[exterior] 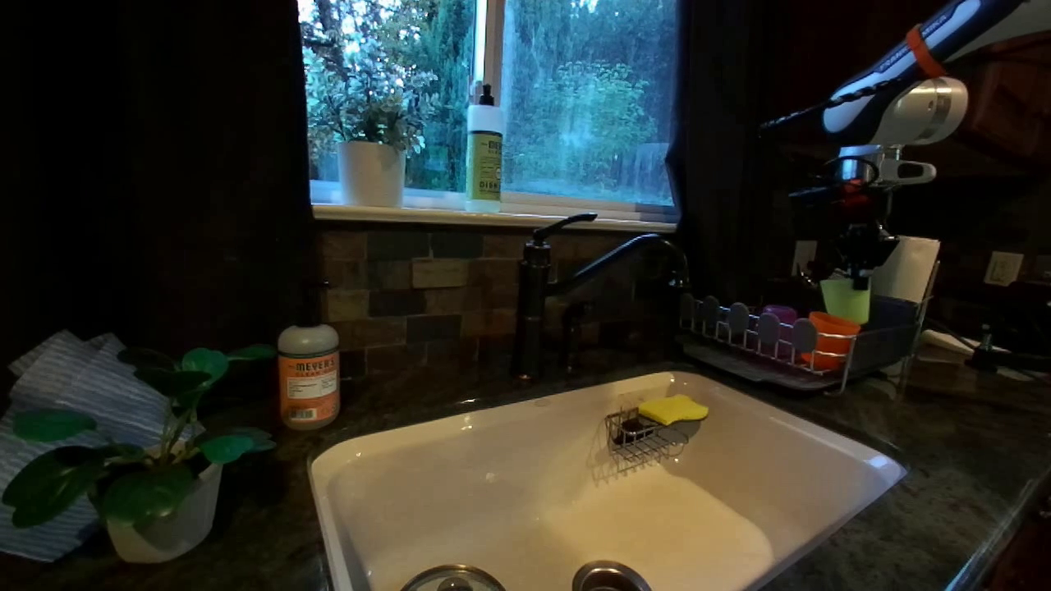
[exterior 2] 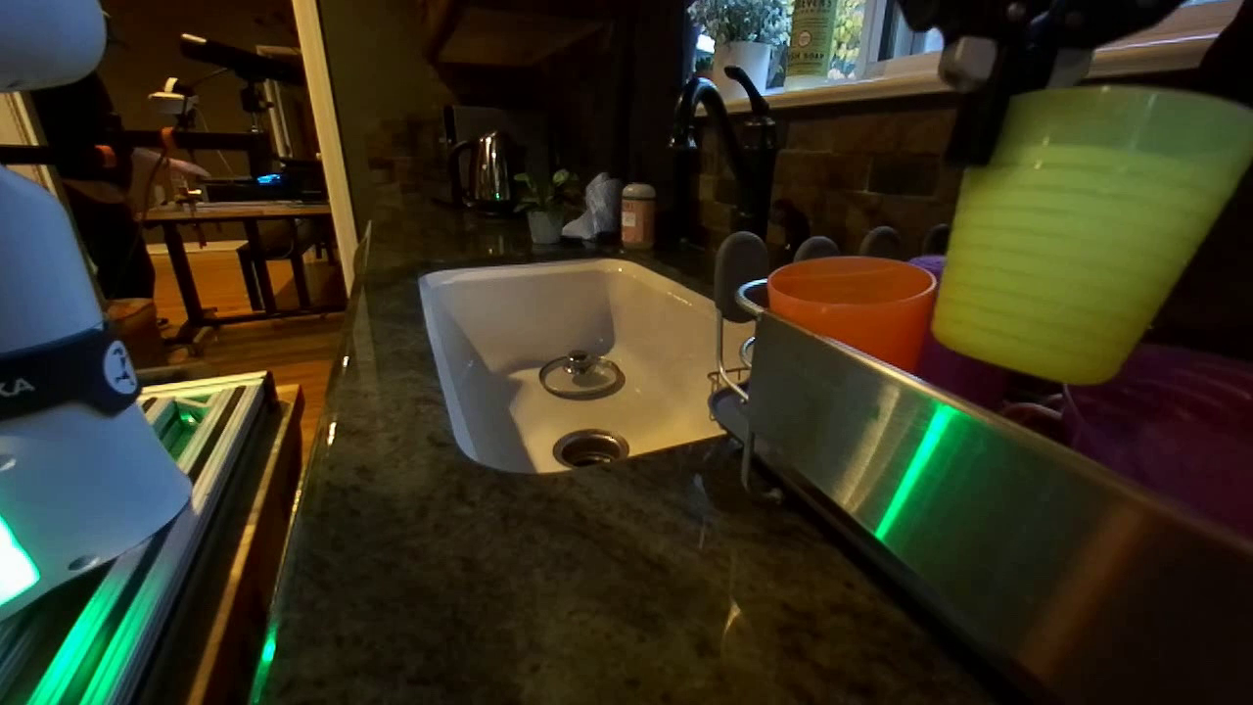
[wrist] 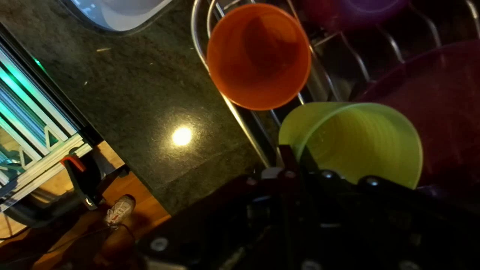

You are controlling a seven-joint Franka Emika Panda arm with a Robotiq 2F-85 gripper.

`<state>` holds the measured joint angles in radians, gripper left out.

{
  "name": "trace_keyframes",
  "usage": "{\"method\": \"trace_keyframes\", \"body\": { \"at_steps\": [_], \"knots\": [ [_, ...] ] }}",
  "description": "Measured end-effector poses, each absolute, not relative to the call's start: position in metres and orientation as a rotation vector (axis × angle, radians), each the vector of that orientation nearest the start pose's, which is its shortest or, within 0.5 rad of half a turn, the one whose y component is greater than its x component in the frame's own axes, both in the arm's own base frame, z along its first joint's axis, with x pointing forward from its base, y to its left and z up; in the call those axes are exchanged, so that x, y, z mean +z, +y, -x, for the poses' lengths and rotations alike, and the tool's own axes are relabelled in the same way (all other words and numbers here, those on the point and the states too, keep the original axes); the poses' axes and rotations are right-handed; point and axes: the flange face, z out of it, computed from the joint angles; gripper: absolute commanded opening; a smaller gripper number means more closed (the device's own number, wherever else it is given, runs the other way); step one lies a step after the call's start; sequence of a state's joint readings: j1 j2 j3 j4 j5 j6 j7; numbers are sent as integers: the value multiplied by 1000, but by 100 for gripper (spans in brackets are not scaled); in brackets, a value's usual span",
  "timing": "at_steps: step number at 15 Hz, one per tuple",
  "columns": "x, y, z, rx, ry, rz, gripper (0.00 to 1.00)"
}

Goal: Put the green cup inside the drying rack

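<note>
My end effector (wrist: 295, 149) pinches the green cup (exterior 2: 1091, 235), tilted, by its wall; below me lies the drying rack (exterior 2: 842, 421), an orange cup (wrist: 258, 56) inside.

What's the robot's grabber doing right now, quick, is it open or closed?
Gripper: closed, holding the green cup by its rim.
</note>
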<state>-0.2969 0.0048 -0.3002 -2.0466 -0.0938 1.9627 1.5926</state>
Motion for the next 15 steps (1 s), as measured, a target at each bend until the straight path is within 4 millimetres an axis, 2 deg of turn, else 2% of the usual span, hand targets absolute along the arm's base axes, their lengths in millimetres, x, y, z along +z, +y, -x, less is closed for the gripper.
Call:
{"method": "trace_keyframes", "body": {
  "at_steps": [5, 10, 11, 12, 15],
  "knots": [
    [411, -303, -436, 109, 2936, 1468, 1],
    [404, -308, -434, 42, 2996, 1365, 1],
    [403, -309, -434, 37, 3004, 1353, 29],
    [402, -309, -434, 37, 3009, 1346, 30],
    [395, -310, -430, 57, 3031, 1337, 50]
  ]
}}
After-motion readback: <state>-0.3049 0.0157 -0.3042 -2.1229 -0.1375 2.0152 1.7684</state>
